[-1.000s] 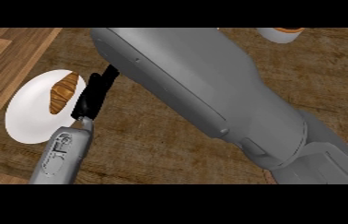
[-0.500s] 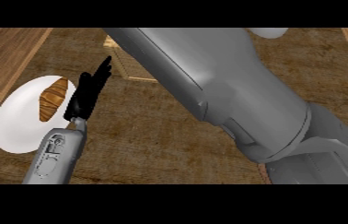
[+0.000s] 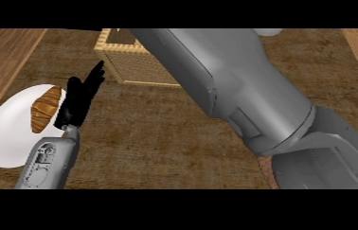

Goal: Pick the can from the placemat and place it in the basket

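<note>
No can shows anywhere in the head view. A light wicker basket [image 3: 133, 61] stands at the upper middle, and my right forearm [image 3: 231, 87] covers its right part. That forearm crosses the view from the lower right to the top edge, where it leaves the view, so the right hand itself is out of sight. My left hand [image 3: 78, 99] is at the left, open with straight fingers pointing up toward the basket's near left corner, holding nothing. A brown wooden table makes up most of the surface beneath.
A white plate [image 3: 17, 129] with a brown piece of bread [image 3: 45, 111] lies at the left edge, right beside my left hand. Wooden floor shows at the upper left. A white object [image 3: 269, 32] peeks in at the top right.
The basket has come further into view, sliding down and to the left, and the plate has slid the same way. The right forearm reaches further up. The left hand stays open.
</note>
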